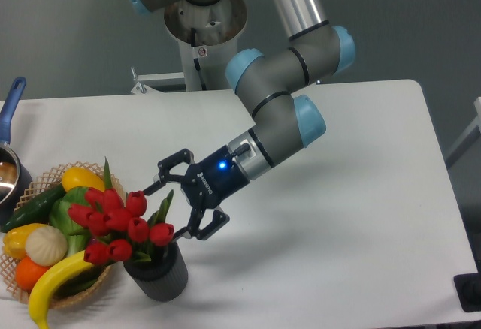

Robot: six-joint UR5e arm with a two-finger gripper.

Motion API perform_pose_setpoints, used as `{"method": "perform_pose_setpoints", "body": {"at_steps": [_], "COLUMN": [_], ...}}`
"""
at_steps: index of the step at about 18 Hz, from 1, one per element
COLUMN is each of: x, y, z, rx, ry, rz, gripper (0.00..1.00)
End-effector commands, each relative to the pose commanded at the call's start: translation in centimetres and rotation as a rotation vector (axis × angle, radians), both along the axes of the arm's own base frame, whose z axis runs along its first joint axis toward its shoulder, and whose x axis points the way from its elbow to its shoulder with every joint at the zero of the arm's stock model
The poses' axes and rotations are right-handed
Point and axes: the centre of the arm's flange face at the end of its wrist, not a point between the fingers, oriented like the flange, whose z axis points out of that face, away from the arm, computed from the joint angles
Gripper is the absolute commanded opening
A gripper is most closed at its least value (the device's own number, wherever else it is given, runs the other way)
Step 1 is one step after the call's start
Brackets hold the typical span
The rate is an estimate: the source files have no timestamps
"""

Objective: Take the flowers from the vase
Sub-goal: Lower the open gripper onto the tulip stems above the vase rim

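The flowers (116,222), red tulip buds with pointed green leaves, stand in the vase (158,275), a short dark ribbed cylinder near the table's front left. My gripper (164,210) is open and reaches in from the right at bud height. Its upper finger sits just behind the top buds. The lower finger is beside the rightmost bud. I cannot tell whether either finger touches a flower. The stems are hidden inside the vase.
A wicker basket (41,181) with a banana (54,279), peppers, a cucumber, an orange and a leafy vegetable stands directly left of the vase. A pot with a blue handle (12,102) is at the far left edge. The arm's base (201,43) rises behind the table.
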Motion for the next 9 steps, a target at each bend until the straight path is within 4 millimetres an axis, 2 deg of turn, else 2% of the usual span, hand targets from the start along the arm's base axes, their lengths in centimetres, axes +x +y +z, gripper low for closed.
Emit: {"method": "perform_pose_setpoints", "body": {"at_steps": [6, 8, 9], "x": [1.7, 2.2, 2.3], "y": [1.6, 2.0, 2.0], "z": [-0.7, -0.8, -0.8], "rx": [0.003, 0.003, -0.005], "ry": [0.004, 0.004, -0.006], "rz": [-0.038, -0.046, -0.043], "gripper": [0.99, 0.91, 0.8]}}
